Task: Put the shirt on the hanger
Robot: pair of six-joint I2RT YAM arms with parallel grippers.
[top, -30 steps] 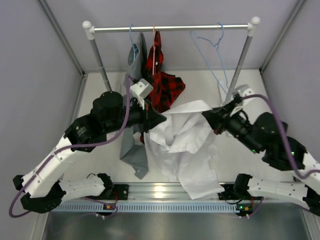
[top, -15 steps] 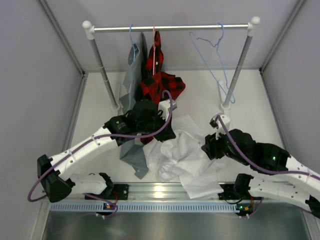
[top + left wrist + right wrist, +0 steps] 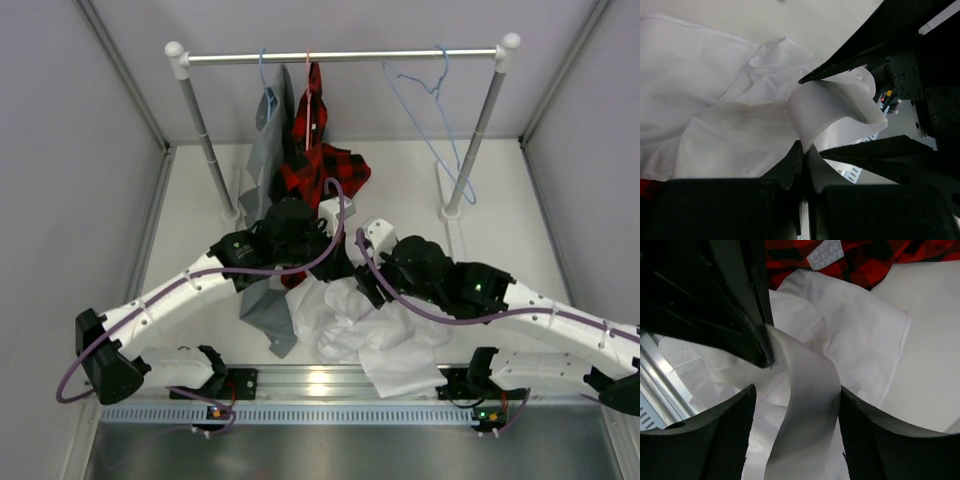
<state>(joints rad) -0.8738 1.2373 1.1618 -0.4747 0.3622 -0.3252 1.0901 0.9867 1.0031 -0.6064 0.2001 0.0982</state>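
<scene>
The white shirt (image 3: 372, 325) lies crumpled on the table in front of both arms. My left gripper (image 3: 805, 150) is shut on a fold of it, and the fabric curls up from the jaws in the left wrist view. My right gripper (image 3: 796, 390) stands open right against the left one, its fingers (image 3: 875, 150) on either side of that raised fold. A band of shirt (image 3: 805, 405) runs between the right jaws, unclamped. The light blue wire hanger (image 3: 440, 125) hangs bare at the right end of the rail, far from both grippers.
A metal clothes rail (image 3: 340, 56) on two posts crosses the back. A red-and-black plaid shirt (image 3: 322, 165) and a grey shirt (image 3: 266, 140) hang from it, with grey cloth (image 3: 268, 310) reaching the table left of the white shirt. An aluminium bar (image 3: 330, 385) edges the near side.
The shirt, held up and spread a second ago, has dropped into a heap. My right gripper let go, opened and swung left to the left gripper. The left arm lowered, then stayed still.
</scene>
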